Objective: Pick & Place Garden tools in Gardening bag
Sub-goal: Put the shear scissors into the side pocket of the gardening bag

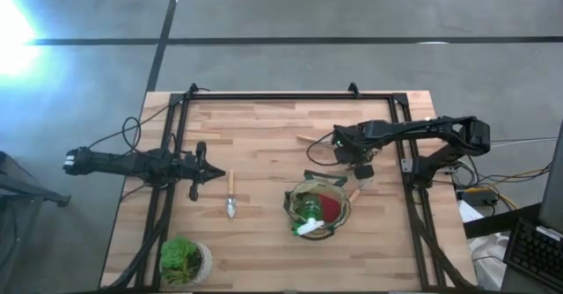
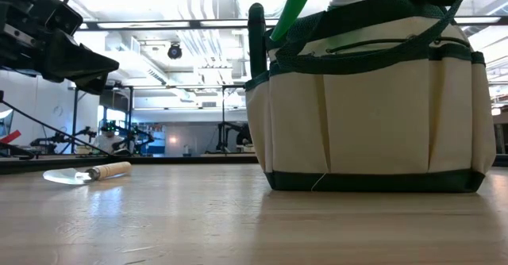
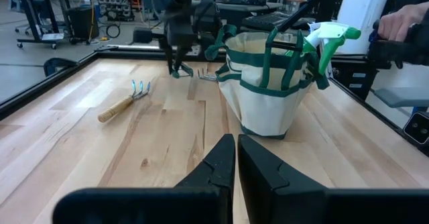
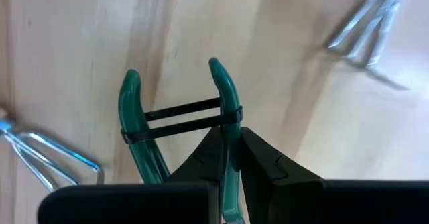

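Note:
The olive-tan gardening bag [image 1: 318, 211] stands on its base at the table's near middle, holding a green spray bottle [image 1: 308, 216] and a red item [image 1: 330, 206]. My right gripper [image 1: 356, 160] hangs just beyond the bag, pointing down, shut on green-handled pruners [image 4: 181, 117]. A silver trowel [image 1: 231, 197] lies flat left of the bag. One wooden-handled rake fork [image 3: 124, 103] lies toward the far side, and another fork [image 3: 208, 73] lies beside the bag. My left gripper [image 3: 236, 163] is shut on nothing at the table's left. My right gripper pinches one green handle of the pruners [image 4: 228, 110] between its two fingers. The fingers come from above, pointing down, and lie along the handle. The two handles, tied together by black bands, point down toward the table below the fingers; whether their ends touch the wood I cannot tell.
A leafy plant in a pale pot [image 1: 185, 260] stands at the near left corner. A black frame [image 1: 290, 96] runs along the table's edges. A person's hand [image 3: 402, 19] shows beyond the table's right side. Bare wood lies between the trowel and the far edge.

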Robot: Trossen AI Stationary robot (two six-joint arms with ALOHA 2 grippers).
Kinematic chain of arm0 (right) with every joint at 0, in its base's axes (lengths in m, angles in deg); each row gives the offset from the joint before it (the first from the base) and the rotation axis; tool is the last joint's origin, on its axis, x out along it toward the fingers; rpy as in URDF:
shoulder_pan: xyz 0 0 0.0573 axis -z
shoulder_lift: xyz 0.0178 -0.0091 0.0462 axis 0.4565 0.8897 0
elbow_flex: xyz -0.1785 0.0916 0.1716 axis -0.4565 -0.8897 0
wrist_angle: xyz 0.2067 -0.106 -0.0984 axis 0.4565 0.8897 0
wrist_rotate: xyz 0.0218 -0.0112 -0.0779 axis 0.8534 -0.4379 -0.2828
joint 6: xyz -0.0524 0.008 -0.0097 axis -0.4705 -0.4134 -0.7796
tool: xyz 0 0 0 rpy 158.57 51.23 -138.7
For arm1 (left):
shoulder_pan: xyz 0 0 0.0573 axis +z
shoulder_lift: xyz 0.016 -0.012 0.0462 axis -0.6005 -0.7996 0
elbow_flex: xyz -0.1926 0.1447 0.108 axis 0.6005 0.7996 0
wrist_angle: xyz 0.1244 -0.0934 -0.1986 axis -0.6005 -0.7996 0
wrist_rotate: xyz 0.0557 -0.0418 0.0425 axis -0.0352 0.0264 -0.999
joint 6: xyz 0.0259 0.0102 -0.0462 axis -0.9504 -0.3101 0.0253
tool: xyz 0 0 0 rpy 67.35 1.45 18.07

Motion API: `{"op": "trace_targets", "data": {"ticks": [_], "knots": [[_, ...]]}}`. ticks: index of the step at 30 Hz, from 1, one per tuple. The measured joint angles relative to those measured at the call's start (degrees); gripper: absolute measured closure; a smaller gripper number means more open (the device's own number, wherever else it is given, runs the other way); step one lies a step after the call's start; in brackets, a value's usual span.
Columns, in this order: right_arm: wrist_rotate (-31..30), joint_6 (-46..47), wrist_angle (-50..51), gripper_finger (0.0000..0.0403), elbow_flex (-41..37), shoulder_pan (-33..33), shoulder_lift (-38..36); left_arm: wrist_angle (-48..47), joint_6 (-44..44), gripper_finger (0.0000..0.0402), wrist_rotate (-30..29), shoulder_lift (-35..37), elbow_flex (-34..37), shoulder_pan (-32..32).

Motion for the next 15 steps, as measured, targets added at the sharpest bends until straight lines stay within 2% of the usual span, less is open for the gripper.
{"op": "trace_targets", "data": {"ticks": [6, 15], "knots": [[1.48, -0.1, -0.01, 0.0385, 0.4, 0.48, -5.57, 0.0, 0.0, 0.0378, 0.0, 0.01, -0.02, 0.0], [1.32, 0.49, -1.08, 0.0385, 0.16, 2.88, -18.4, -0.02, 0.0, 0.0378, 0.0, 0.02, 0.0, 0.01]]}}
